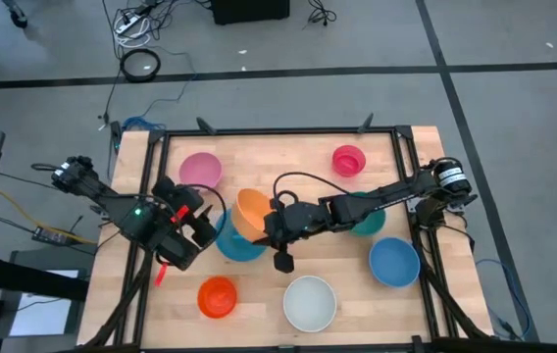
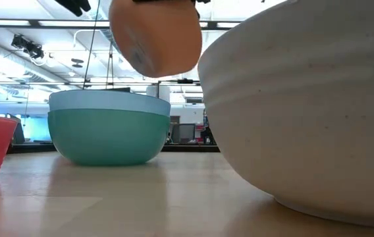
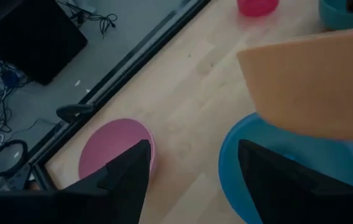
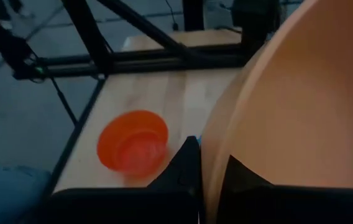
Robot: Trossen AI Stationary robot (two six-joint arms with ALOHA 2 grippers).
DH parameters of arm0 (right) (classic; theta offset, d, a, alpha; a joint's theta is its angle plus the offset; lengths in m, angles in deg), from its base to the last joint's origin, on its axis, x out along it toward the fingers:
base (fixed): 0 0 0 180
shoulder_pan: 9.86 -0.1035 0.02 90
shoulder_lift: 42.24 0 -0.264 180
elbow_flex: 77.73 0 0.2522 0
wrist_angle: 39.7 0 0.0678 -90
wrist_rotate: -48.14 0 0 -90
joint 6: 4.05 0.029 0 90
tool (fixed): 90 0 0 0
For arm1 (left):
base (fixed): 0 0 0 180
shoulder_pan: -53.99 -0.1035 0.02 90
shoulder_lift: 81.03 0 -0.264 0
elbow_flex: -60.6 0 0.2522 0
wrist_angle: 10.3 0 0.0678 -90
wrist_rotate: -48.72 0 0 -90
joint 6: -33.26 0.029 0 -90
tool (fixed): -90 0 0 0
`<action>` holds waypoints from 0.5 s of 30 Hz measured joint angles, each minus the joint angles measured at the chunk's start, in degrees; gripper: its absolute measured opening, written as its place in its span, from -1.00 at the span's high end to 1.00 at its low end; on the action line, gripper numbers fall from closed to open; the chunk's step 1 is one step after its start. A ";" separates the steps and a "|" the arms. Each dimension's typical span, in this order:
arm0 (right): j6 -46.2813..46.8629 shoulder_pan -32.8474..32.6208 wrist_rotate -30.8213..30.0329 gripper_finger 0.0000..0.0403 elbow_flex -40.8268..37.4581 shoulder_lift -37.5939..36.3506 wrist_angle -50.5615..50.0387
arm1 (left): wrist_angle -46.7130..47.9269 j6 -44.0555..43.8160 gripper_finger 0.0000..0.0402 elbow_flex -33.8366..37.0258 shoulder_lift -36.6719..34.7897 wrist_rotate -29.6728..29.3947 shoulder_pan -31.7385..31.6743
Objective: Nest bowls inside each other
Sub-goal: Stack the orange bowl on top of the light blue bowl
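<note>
My right gripper point(image 1: 271, 224) is shut on a pale orange bowl point(image 1: 252, 213) and holds it tilted in the air at the table's middle. Below it stands a blue bowl point(image 2: 108, 100) nested in a teal one point(image 2: 105, 137), both resting on the teal bowl's base. My left gripper point(image 3: 192, 180) hangs open just left of this stack, above the wood between it and a pink bowl point(image 3: 113, 149); nothing is between its fingers. Single bowls on the table: magenta point(image 1: 349, 160), teal point(image 1: 367, 224) under my right arm, blue point(image 1: 394, 262), white point(image 1: 310, 302), red-orange point(image 1: 217, 296). My right gripper pinches the orange bowl's rim point(image 4: 217, 140), one finger point(image 4: 186, 165) outside the wall and the other inside. It reaches in from the table's right side, slanting slightly down. The bowl is lifted clear and tilted, its base point(image 2: 149, 62) above the blue-and-teal stack.
A black frame point(image 1: 278, 130) runs round the table's edges. The white bowl point(image 2: 305, 112) stands close to the near edge. Bare wood lies between the pink and magenta bowls and between the red-orange and white ones.
</note>
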 joint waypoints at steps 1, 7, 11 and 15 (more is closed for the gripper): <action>0.00 0.39 0.80 1.00 0.00 0.05 0.29 | -0.03 0.02 -0.25 0.00 -0.19 -0.40 0.00; 0.07 1.87 5.47 1.00 0.08 2.93 5.31 | -0.07 0.04 -0.24 0.00 -0.21 -1.08 0.00; -0.11 2.36 5.65 1.00 -0.11 4.97 4.52 | -0.03 0.03 -0.24 0.00 -0.21 -1.12 0.01; -0.52 3.07 6.06 1.00 -0.05 6.65 5.06 | -0.16 0.02 -0.24 0.00 -0.19 -1.14 0.00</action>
